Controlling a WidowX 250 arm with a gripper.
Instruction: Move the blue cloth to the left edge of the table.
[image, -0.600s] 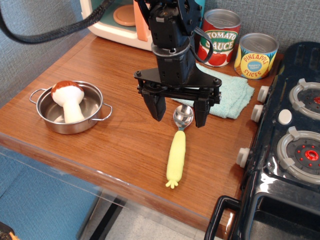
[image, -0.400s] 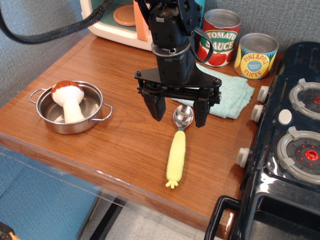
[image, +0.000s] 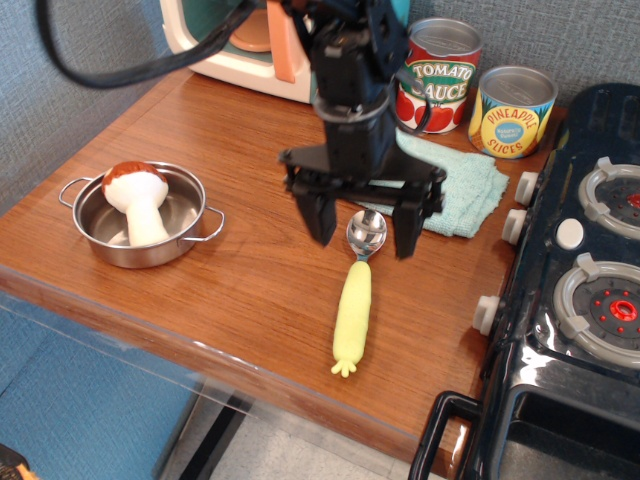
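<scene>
Currently, we read the scene from left to right as follows.

Pot: we see a steel pot (image: 140, 228) near the left edge of the bench (image: 250, 300); a toy mushroom (image: 140, 200) with a brown cap stands inside it.

Gripper: we find the gripper (image: 362, 238) hanging over the middle of the bench with its two dark fingers (image: 319, 215) spread wide apart and pointing down; it grips nothing.

Spoon: we note a spoon (image: 356, 290) with a yellow handle lying on the bench; its metal bowl shows between the gripper's fingers.

Blue cloth: we locate the blue cloth (image: 470, 190) flat on the bench behind and to the right of the gripper, partly hidden by it, just beside the stove knobs and just in front of the two cans.

Cans: we see a tomato sauce can (image: 442, 75) and a pineapple slices can (image: 512, 110) upright at the back.

Stove: we see a black toy stove (image: 575, 290) at the right side.
</scene>
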